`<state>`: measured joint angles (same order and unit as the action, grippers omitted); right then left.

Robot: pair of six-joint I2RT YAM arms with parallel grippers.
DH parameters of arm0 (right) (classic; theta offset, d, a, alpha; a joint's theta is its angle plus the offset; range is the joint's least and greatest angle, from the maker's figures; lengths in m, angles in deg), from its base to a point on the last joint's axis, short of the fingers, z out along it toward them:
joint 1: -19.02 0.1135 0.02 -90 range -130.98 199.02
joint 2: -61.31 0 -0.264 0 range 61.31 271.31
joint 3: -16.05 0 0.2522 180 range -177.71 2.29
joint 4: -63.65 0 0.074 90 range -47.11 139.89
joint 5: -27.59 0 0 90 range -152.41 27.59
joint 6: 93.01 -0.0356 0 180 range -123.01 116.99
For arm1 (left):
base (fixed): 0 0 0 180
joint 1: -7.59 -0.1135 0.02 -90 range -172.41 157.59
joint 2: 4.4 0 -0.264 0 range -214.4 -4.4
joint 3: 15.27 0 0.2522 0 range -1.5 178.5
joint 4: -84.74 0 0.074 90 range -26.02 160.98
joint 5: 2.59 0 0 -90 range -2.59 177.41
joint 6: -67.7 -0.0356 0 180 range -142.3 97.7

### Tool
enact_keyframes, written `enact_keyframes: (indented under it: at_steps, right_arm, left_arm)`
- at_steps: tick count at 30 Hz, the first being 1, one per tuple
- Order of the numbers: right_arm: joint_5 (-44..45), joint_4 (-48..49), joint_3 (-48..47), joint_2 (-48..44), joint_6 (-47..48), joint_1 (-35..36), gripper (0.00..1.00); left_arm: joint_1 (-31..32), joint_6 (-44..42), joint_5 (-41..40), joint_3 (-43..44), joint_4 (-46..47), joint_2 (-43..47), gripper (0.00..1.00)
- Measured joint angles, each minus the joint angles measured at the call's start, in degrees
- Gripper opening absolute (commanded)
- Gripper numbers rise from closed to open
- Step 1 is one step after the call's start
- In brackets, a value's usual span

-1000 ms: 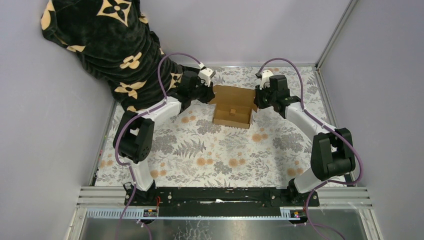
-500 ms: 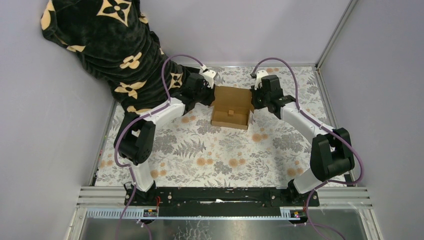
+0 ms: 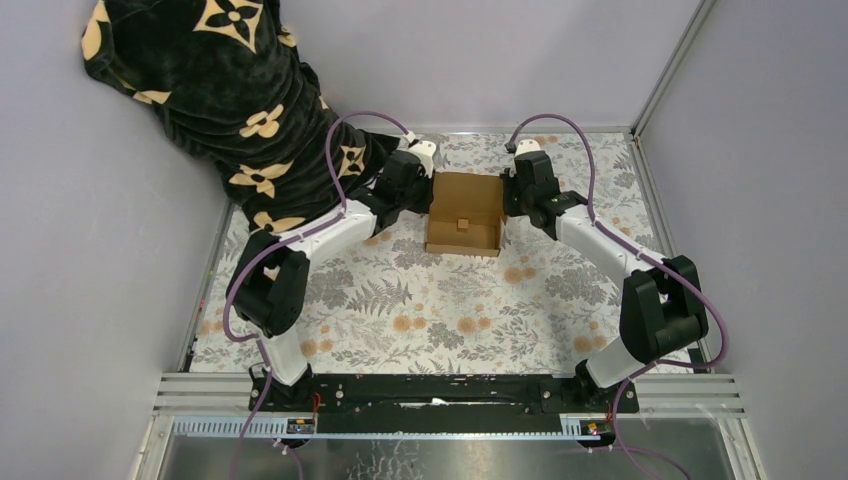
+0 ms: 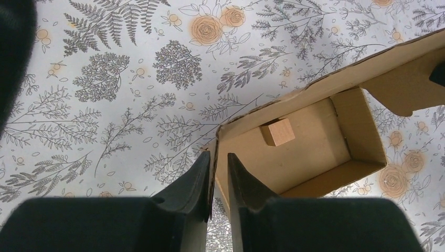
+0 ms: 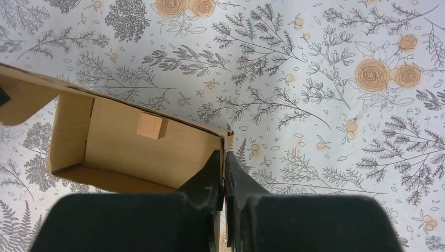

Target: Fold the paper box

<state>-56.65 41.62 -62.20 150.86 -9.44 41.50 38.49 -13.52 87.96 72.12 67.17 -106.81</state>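
The paper box [image 3: 465,205] is brown cardboard and stands open-topped at the far middle of the table, with a small wooden block [image 3: 463,224] inside. My left gripper [image 3: 428,196] straddles its left wall. In the left wrist view that wall [image 4: 214,152] lies against the outer finger [image 4: 197,176], and a gap separates it from the inner finger [image 4: 242,181]; the left gripper [image 4: 218,157] is slightly open. My right gripper [image 3: 508,196] is shut on the box's right wall, pinched near the corner [image 5: 226,140] between the right gripper's [image 5: 224,157] fingers.
A black blanket with tan flowers [image 3: 210,90] lies heaped over the far left corner, close to my left arm. A floral cloth [image 3: 420,300] covers the table. Grey walls and a metal post [image 3: 665,85] bound the space.
Both grippers stayed on the box's side walls. The right gripper closed onto the right wall. The box's sides now stand more upright and it looks squarer.
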Motion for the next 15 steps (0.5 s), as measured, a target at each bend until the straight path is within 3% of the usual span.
enact_keyframes:
  at_steps: [15]
  right_arm:
    - [7.32, 1.03, 0.2, 0.0, -7.34, 2.38, 0.03]
  left_arm:
    - [4.22, 6.88, -12.04, -0.26, -0.15, 0.07, 0.23]
